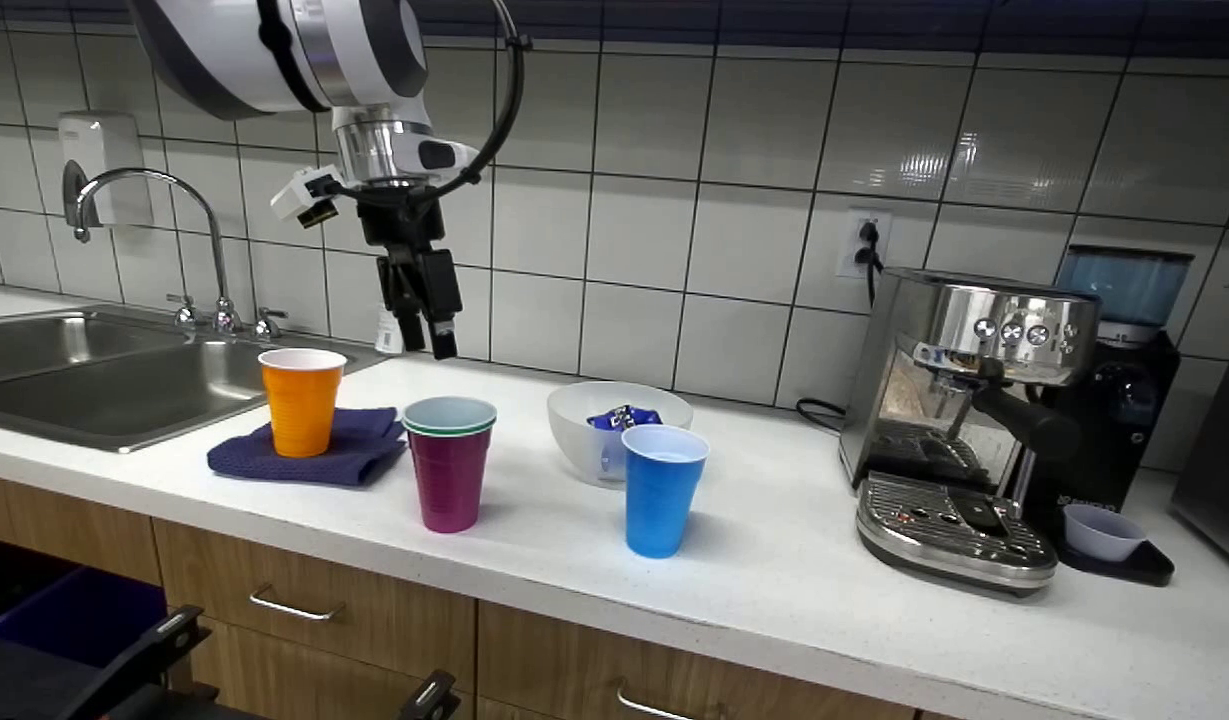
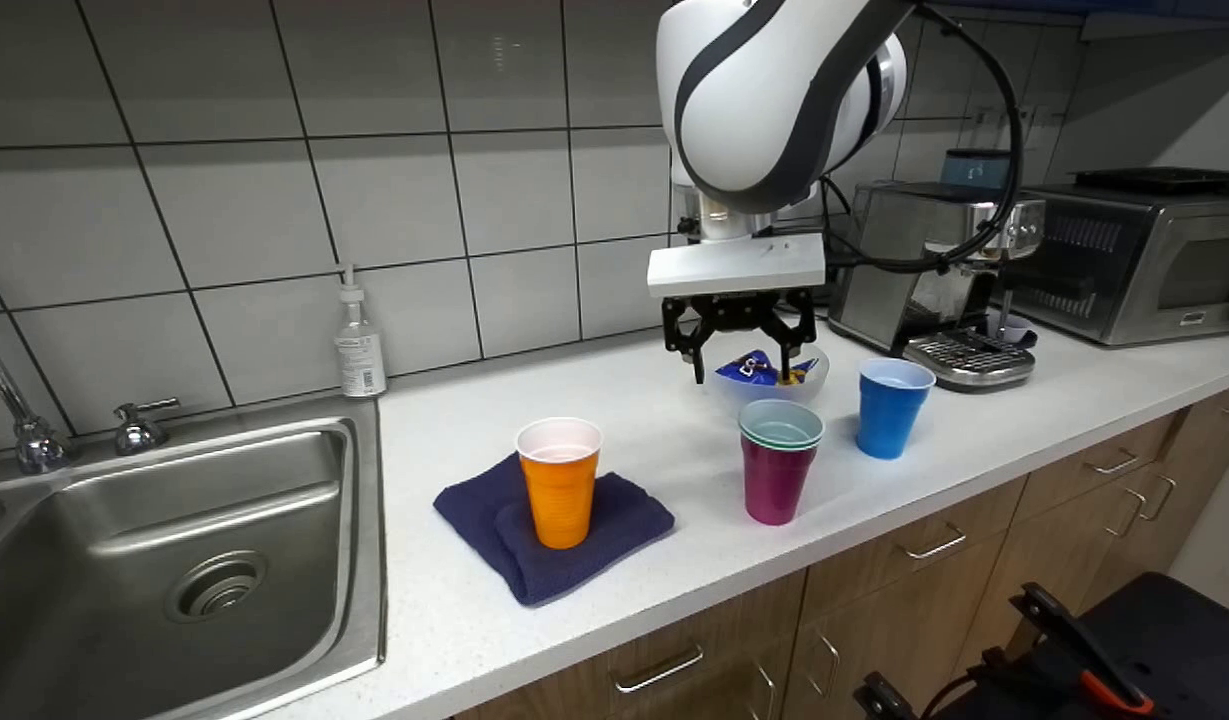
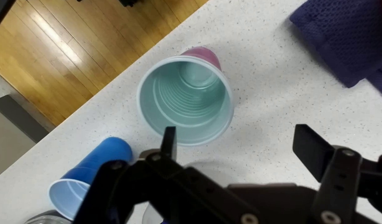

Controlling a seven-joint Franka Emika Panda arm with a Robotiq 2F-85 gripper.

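I hold my gripper [image 2: 742, 374] spread and empty above the counter [image 2: 614, 400], nearest to the upright purple-and-teal cup stack [image 2: 777, 482], which stands below it and out toward the counter's front edge.

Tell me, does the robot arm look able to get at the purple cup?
Probably yes: the gripper hangs open and higher up, nothing visible blocks its way to the purple cup, and the blue cup stands apart.

White tiled wall [image 1: 634, 230], speckled counter [image 1: 804, 520], wood-grain drawers [image 1: 374, 590], plank floor [image 3: 110, 46]
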